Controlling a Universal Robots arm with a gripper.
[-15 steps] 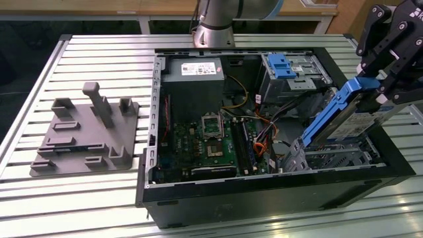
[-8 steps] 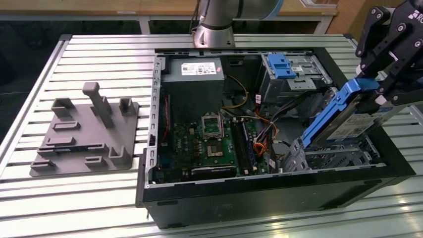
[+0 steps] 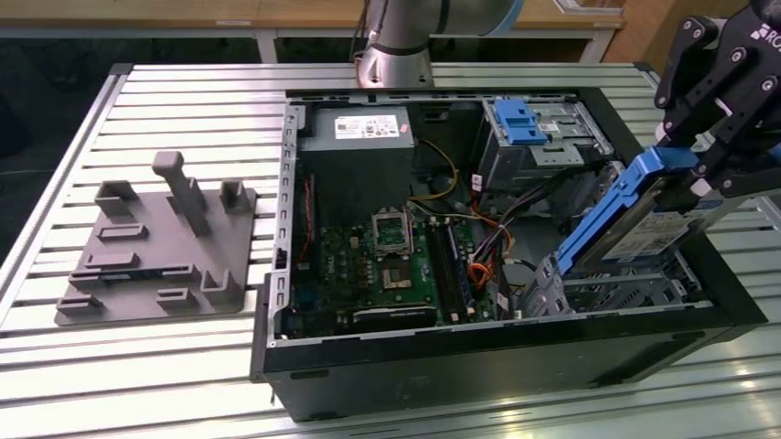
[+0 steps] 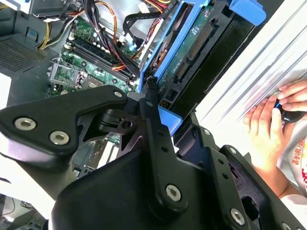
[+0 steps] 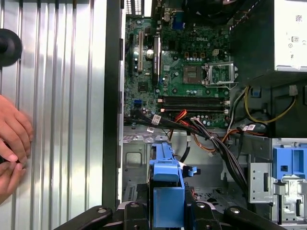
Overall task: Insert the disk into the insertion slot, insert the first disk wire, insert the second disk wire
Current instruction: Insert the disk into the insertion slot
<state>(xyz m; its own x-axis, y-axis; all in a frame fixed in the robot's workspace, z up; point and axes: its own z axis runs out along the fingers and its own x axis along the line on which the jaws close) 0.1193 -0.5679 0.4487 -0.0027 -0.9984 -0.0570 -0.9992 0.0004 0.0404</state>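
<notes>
The jaws are clamped on the disk (image 3: 641, 233), gripping the upper end of its blue carrier. The disk hangs tilted over the insertion slot (image 3: 628, 294), at the four o'clock corner of the open computer case (image 3: 488, 361) in the exterior view. Its lower end sits at the slot's mouth, though contact cannot be made out. The disk's white printed label is too small to read, as is the white label on the power supply (image 3: 357, 128) at the case's ten o'clock. The slot is hemmed in, with the case wall close at three o'clock and a bundle of wires (image 3: 488, 251) just beside it at nine o'clock. In the first wrist view the carrier hides the slot's mouth. A person's hand (image 5: 12, 139), partly cut off, rests on the ribbed table (image 5: 62, 96) outside the case.
</notes>
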